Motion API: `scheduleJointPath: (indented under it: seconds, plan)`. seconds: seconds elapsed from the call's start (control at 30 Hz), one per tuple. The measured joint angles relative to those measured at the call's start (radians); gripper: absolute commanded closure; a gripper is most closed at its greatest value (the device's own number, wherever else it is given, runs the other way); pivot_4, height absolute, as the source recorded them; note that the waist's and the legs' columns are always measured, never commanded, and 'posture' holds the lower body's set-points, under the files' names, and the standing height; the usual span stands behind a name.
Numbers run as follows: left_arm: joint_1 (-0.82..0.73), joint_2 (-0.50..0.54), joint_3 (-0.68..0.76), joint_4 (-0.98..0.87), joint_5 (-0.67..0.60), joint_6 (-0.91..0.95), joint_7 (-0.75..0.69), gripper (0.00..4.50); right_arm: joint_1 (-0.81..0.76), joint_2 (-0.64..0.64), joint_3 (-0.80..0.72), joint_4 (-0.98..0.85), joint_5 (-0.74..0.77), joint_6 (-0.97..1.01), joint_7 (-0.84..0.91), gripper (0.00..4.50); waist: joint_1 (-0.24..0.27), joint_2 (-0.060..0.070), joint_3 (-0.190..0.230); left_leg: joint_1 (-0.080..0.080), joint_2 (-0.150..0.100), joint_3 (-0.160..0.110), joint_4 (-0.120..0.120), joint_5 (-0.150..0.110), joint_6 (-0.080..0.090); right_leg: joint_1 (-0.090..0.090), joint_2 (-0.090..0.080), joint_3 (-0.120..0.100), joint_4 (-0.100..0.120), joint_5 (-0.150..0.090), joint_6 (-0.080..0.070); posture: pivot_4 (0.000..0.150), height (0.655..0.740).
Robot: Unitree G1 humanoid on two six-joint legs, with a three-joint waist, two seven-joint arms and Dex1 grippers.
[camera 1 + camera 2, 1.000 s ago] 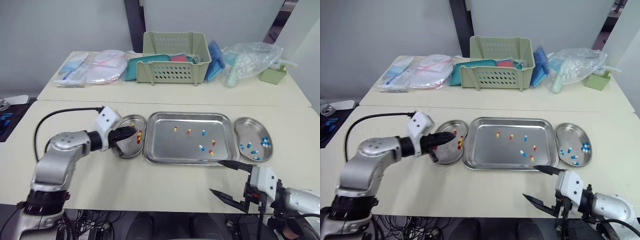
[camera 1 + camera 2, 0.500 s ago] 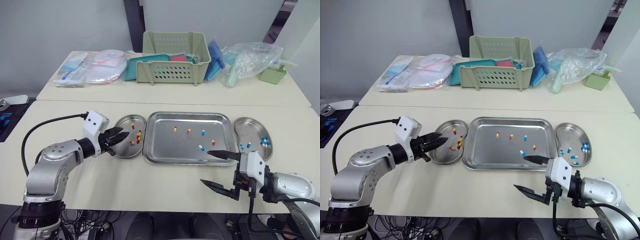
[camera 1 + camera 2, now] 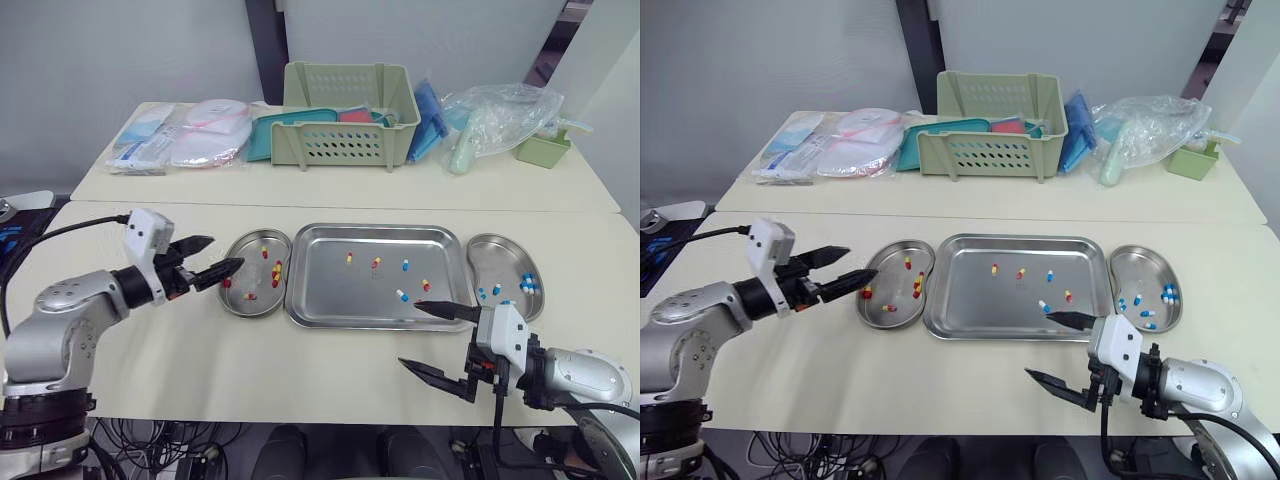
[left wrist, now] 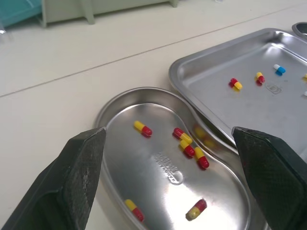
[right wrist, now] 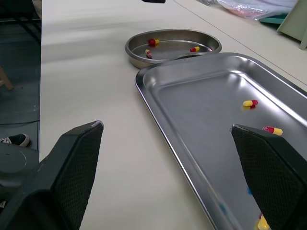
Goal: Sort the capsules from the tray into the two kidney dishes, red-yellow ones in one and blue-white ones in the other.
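Your right gripper (image 3: 408, 333), jaws open and empty, is hovering nearest the small blue-white capsule (image 3: 403, 296), apparently lying slantwise just ahead.

Cream near table (image 3: 300, 370), cluttered far table (image 3: 350, 185), pale grey wall (image 3: 120, 50), dark pillar (image 3: 262, 40).

Silver arms (image 3: 62, 312), white wrist blocks (image 3: 146, 233), black cables (image 3: 75, 224), black textured fingers (image 4: 76, 177)

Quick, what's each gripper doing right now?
Left gripper: open, holding nothing.
Right gripper: open, holding nothing.
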Motion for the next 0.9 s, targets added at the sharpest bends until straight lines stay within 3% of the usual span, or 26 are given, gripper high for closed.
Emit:
scheduleJointPath:
  seconds: [0.2, 0.47, 0.7, 0.9]
  plan:
    - [0.111, 0.016, 0.082, 0.036, 0.028, -0.129, -0.003, 0.16, 0.027, -0.002, -0.052, -0.004, 0.015, 0.001, -0.005, 0.00, -0.001, 0.000, 0.000, 0.000, 0.000, 0.000, 0.000, 0.000, 0.000, 0.000, 0.000, 0.000, 0.000, 0.000, 0.000, 0.150, 0.7390]
    - [0.314, 0.006, 0.224, 0.130, 0.103, -0.329, 0.060, 0.07, 0.182, -0.045, -0.299, 0.029, 0.058, -0.003, 0.034, 0.00, 0.001, -0.001, 0.000, 0.000, 0.000, 0.001, -0.001, 0.000, 0.000, 0.000, 0.000, 0.001, -0.001, 0.000, 0.000, 0.150, 0.7390]
    - [0.502, -0.030, 0.241, 0.185, 0.113, -0.428, 0.016, 0.07, 0.245, -0.141, -0.559, 0.328, 0.042, -0.067, 0.158, 0.00, 0.001, -0.001, 0.000, 0.001, 0.000, 0.002, -0.001, 0.000, 0.000, 0.001, 0.000, 0.001, -0.001, 0.000, 0.000, 0.150, 0.7390]
    - [0.541, -0.038, 0.249, 0.198, 0.117, -0.481, 0.023, 0.07, 0.245, -0.172, -0.614, 0.452, 0.023, -0.073, 0.196, 0.00, 0.000, -0.002, 0.000, 0.001, 0.000, 0.003, -0.001, 0.000, 0.000, 0.001, -0.001, 0.002, -0.001, 0.000, 0.000, 0.150, 0.7390]
